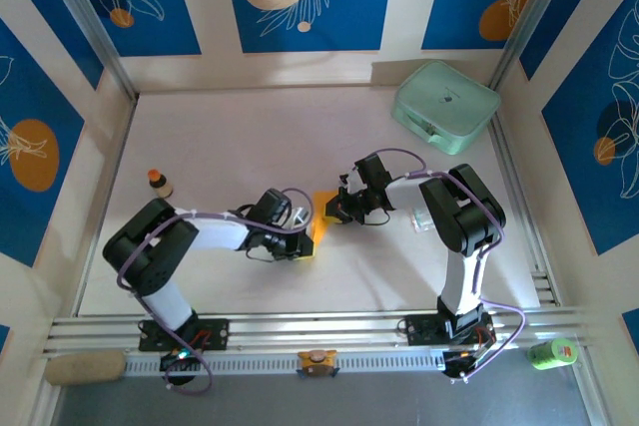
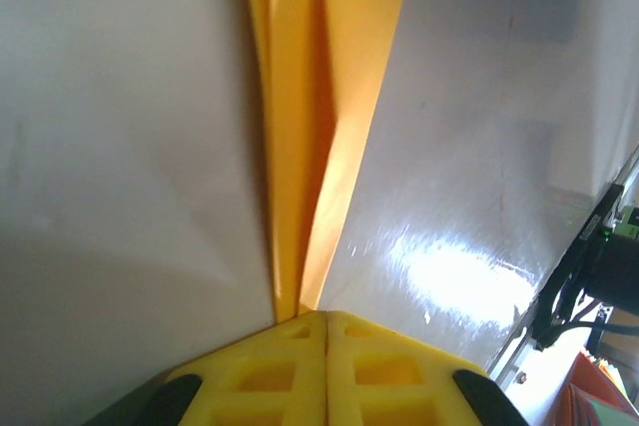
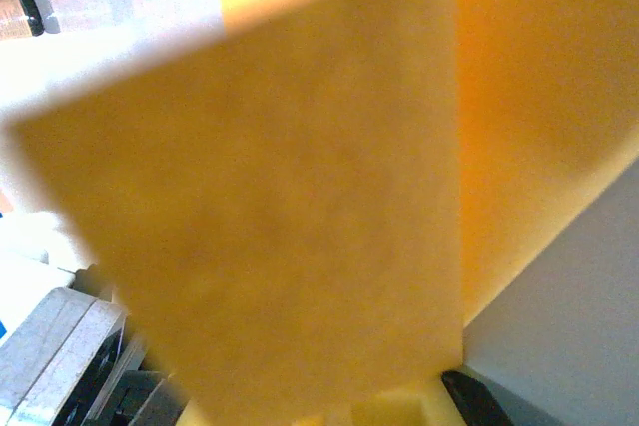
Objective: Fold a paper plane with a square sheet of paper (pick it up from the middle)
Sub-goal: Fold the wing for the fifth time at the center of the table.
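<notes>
The left tool (image 2: 326, 331) is clenched, its two yellow fingertips pressed flat together over the narrow end of the paper (image 2: 319, 97), which comes out from under them. From there the paper runs straight ahead of the tool, so its long axis lines up with the tool's own reach, with the slim end at the fingers and the wider end farther out. It is plain orange-yellow and unmarked, already folded into a long tapering strip. Several layers lie against each other and a sharp darker crease runs lengthwise down the middle, with a slanting fold crossing it partway along. From above, the far end of the strip meets the right tool (image 1: 337, 209), which faces the left one across a small gap bridged by the paper. The right tool is clenched too, and in its own wrist view the blurred sheet rises straight out of its tip, so it looks to be gripping that end. I cannot tell whether the paper clears the bench (image 1: 230, 137) or brushes it. Well beyond the right tool sits a mint-green case (image 1: 445, 102), and off to the outer side of the left tool stands a small brown bottle (image 1: 158, 183).
</notes>
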Available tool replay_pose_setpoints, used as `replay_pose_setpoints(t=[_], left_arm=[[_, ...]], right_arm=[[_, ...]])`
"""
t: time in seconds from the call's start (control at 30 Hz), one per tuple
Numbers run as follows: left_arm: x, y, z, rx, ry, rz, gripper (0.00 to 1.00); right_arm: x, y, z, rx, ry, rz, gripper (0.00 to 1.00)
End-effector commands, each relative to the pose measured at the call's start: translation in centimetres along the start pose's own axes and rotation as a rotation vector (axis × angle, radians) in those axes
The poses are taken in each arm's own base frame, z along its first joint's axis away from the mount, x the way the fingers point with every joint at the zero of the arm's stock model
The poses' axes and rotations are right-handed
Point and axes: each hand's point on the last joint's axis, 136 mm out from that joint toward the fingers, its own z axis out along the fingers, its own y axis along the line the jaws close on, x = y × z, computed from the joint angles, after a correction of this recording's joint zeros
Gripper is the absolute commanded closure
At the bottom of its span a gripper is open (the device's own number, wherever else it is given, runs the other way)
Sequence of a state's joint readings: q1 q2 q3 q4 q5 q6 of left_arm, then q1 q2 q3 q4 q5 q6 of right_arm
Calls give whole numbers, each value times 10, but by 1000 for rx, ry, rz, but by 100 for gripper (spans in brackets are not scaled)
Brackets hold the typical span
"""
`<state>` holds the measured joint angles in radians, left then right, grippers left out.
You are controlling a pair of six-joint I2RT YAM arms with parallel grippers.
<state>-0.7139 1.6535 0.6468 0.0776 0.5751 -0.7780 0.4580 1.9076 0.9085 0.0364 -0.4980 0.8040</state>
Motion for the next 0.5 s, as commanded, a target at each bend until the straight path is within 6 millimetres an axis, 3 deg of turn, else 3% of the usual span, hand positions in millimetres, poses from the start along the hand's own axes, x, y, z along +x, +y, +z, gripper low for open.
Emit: replay_pose_setpoints(t=[0.0,0.27,0.47], left_arm=[[18,10,-9,-50,21,-28,91],[-24,-37,-33,29,-142,87,93],[-63,-44,-16,34,-170,83,91]], right_arm=[[11,-42,0,132,7,114,97],[12,-41,0,129,7,117,97],[12,-40,0,123,7,115,97]])
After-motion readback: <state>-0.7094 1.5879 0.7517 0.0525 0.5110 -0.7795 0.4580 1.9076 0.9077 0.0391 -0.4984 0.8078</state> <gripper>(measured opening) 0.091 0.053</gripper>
